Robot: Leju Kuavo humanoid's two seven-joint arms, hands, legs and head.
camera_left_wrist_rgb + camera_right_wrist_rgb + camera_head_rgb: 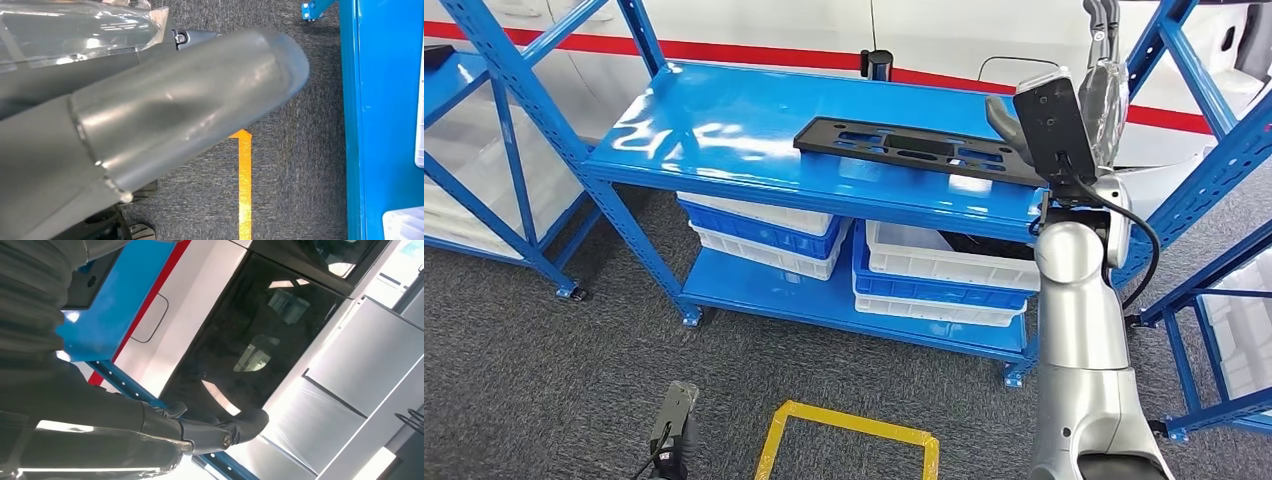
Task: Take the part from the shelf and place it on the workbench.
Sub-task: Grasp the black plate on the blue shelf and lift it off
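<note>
I see the part, a flat black plate with slots, lying on the top of the blue shelf, toward its right end. My right hand is raised at the right end of the part, above the shelf's right edge; its fingers look loosely curled with nothing between them, and I cannot tell whether it touches the part. My left hand hangs low over the grey carpet; I cannot tell how its fingers lie. White and blue bins sit stacked on the lower shelf. A yellow tape square marks the floor near me.
</note>
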